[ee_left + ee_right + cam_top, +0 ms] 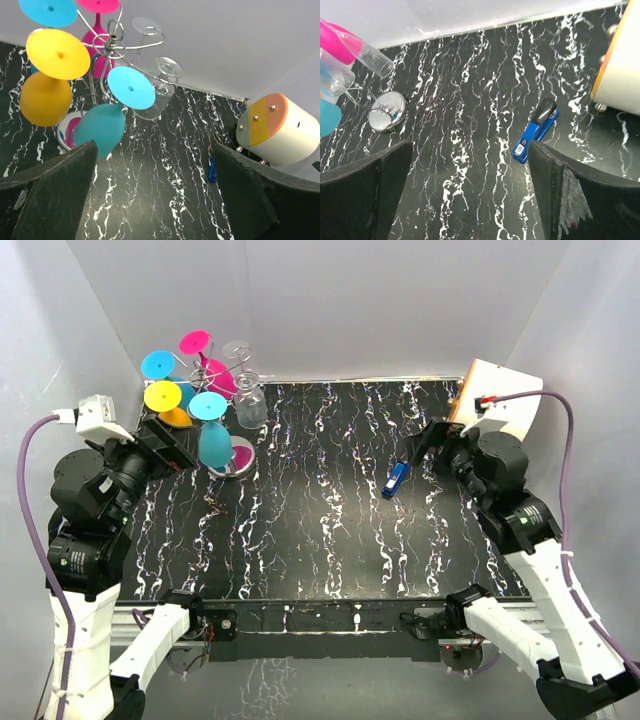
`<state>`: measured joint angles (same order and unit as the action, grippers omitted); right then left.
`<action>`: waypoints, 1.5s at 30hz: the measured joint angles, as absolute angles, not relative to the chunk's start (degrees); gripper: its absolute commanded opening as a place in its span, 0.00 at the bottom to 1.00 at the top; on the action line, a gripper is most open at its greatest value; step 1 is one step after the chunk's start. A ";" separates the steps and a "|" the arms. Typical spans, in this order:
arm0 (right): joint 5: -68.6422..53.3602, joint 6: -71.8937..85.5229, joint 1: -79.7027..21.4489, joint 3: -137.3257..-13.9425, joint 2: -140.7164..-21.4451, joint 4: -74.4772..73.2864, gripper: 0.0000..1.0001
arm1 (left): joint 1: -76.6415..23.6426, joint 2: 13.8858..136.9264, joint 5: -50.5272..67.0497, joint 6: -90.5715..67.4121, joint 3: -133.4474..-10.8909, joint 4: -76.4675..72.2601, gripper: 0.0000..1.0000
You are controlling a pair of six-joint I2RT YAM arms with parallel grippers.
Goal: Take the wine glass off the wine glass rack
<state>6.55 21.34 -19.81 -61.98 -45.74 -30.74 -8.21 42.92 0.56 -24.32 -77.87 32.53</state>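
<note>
Your left gripper (155, 195): jaws wide open, holding nothing, facing teal glass (100, 131) hung upside down on rack (111, 44), upper left of frame. Right gripper (470, 200): wide open, empty, near stapler (536, 131).

A blue stapler (396, 480) with a black top lies flat on the black, white-veined marble worktop (320, 540), touching nothing else. Beyond the stapler and off to its right stands a white box-like object (497, 400) with an orange end face and small silver feet, well apart from the stapler. Behind the stapler, past the worktop's far edge, rises a plain white wall (380, 310).
</note>
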 measured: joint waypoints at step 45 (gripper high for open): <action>-18.22 39.09 -18.63 -49.71 -55.46 -7.22 0.98 | -6.85 55.64 3.68 -45.50 -81.28 37.58 0.76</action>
